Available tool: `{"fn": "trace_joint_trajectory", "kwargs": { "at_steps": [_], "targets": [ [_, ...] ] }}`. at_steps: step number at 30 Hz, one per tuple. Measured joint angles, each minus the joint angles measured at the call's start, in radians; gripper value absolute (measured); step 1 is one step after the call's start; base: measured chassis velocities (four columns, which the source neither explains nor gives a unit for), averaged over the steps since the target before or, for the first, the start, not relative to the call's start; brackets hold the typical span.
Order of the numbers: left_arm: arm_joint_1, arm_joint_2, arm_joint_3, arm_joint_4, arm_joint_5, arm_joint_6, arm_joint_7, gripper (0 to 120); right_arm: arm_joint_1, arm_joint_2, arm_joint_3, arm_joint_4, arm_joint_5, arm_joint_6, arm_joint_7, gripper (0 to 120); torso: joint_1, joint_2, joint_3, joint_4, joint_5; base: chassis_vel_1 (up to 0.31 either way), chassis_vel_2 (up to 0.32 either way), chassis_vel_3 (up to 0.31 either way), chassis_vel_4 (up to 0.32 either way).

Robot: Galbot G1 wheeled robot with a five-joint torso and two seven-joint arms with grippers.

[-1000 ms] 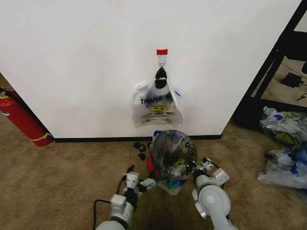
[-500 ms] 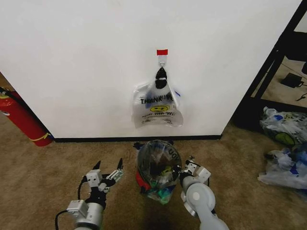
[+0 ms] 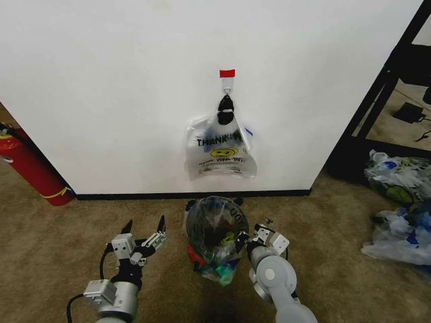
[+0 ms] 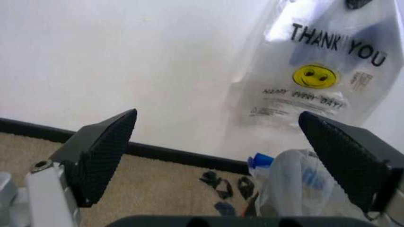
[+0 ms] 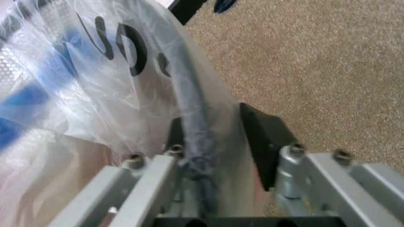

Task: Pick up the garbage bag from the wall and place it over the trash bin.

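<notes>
Through the right wrist camera I see my right gripper [image 5: 211,142] set astride the rim [image 5: 189,118] of the trash bin. The dark rim bar runs straight down between the fingers [image 5: 262,137], with the garbage bag [image 5: 82,90] draped over it, so thin clear plastic lies between the pads and the rim. The fingers are opening around that plastic-covered rim, one black pad plainly standing a little off the outer side, the other mostly hidden behind the film. On the inner side of the fingers the bag spreads wide, showing broad blue strokes and black lettering. On the outer side lies tan carpet [image 5: 315,61], reaching away past the fingertips.
</notes>
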Motion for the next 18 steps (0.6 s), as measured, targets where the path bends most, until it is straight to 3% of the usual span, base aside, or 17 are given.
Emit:
{"fn": "trace_joint_trajectory", "kwargs": {
  "at_steps": [18],
  "targets": [
    [0.006,-0.005,0.002,0.004,0.002,-0.006,0.002,100,-0.025,-0.007,0.011,0.027,-0.021,0.017,-0.05,91,0.0,0.0,0.0,-0.0003,-0.0004,0.0,0.0,0.0,0.0]
  ]
}}
